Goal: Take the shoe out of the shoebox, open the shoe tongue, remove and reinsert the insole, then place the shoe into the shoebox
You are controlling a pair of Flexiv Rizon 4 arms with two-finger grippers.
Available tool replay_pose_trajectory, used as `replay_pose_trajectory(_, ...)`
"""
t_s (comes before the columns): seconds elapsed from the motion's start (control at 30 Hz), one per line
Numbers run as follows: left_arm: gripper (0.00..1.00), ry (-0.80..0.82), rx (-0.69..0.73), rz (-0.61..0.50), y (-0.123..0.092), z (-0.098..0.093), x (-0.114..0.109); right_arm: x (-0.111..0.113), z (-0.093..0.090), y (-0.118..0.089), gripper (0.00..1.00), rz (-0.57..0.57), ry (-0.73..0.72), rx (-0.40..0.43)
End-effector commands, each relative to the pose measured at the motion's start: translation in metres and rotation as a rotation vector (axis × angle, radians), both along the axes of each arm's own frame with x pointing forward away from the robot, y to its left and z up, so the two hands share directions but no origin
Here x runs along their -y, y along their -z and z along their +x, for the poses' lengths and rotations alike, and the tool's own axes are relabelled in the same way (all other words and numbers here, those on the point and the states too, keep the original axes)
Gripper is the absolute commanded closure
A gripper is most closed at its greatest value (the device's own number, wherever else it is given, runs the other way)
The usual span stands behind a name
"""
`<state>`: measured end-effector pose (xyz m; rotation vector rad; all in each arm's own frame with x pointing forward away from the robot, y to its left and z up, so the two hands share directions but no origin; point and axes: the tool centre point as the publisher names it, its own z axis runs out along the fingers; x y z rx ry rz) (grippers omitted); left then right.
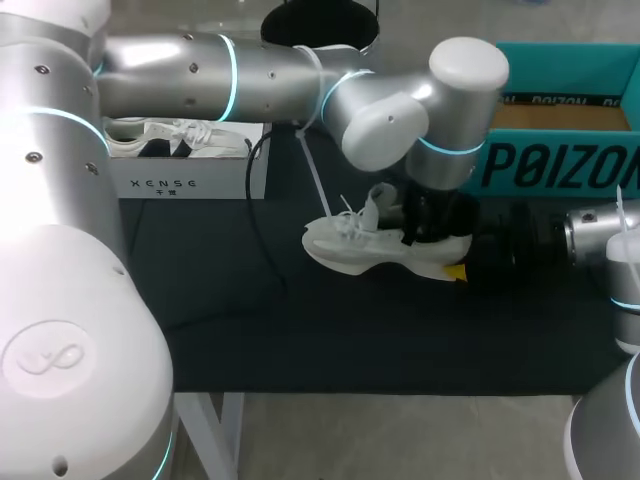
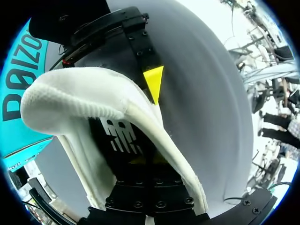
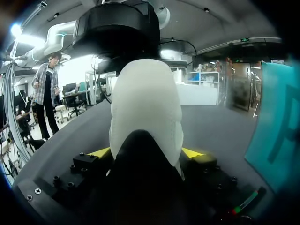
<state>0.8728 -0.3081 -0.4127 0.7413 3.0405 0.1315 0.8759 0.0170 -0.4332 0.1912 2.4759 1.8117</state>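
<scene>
Two arms meet at the white shoe [image 1: 385, 250], sole down on the desk [image 1: 300, 340], teal shoebox [image 1: 560, 165] at its 2 o'clock. Right gripper [image 3: 146, 154] fingers are open at the heel; left gripper [image 2: 145, 164] sits inside the opening, and I cannot tell its fingers' state. Probably the insole [image 2: 123, 136] step: next needs a clean pinch and lift

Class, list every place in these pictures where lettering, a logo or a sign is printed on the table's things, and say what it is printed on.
Teal shoebox, outer wall: large dark block letters, a brand name, not quoted here.
Teal shoebox, inner flap: a row of smaller dark print, the same brand name.
White box, front: one short dark brand word, with tinier marks beneath, too small to read.
Black insole inside the white shoe: a white logo, no readable word.
</scene>
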Motion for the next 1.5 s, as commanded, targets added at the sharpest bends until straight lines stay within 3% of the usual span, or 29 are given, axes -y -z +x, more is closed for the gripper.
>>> replay_pose_trajectory(0.03, 1.00, -0.003, 0.029, 0.002, 0.015, 0.001, 0.002, -0.002, 0.001, 0.003, 1.00, -0.001, 0.001, -0.001)
replay_pose_trajectory(1.13, 1.00, -0.010, 0.196, -0.083, -0.079, 0.010, -0.009, -0.002, 0.001, 0.003, 1.00, -0.001, 0.001, -0.001)
replay_pose_trajectory(1.5, 1.00, -0.036, 0.204, -0.089, -0.089, 0.014, -0.016, -0.002, 0.001, 0.003, 1.00, -0.001, 0.001, -0.001)
